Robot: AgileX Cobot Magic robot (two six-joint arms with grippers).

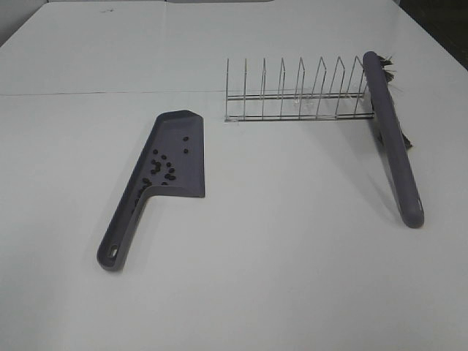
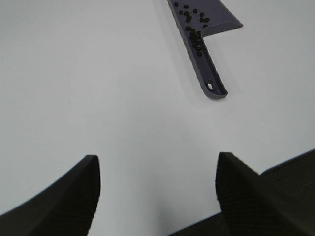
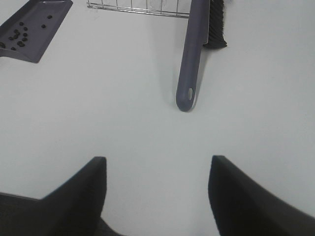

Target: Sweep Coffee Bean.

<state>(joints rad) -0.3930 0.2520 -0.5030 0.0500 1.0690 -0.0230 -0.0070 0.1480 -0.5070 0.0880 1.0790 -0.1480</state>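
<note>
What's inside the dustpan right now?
Coffee beans lie scattered in the dustpan, roughly a dozen or more, several bunched where the pan narrows into the handle. Nothing else shows in it. Whether any bean hides against its raised rim cannot be told.

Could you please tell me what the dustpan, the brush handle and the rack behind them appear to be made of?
The grey-purple flat dustpan looks like moulded plastic: matte, one even colour, with a hanging hole in its handle. The long grey-purple brush handle seems to be the same matte plastic; its dark bristles could be synthetic fibre, which I cannot confirm. The thin silver wire rack appears to be bare or plated metal, given its pale sheen.
</note>
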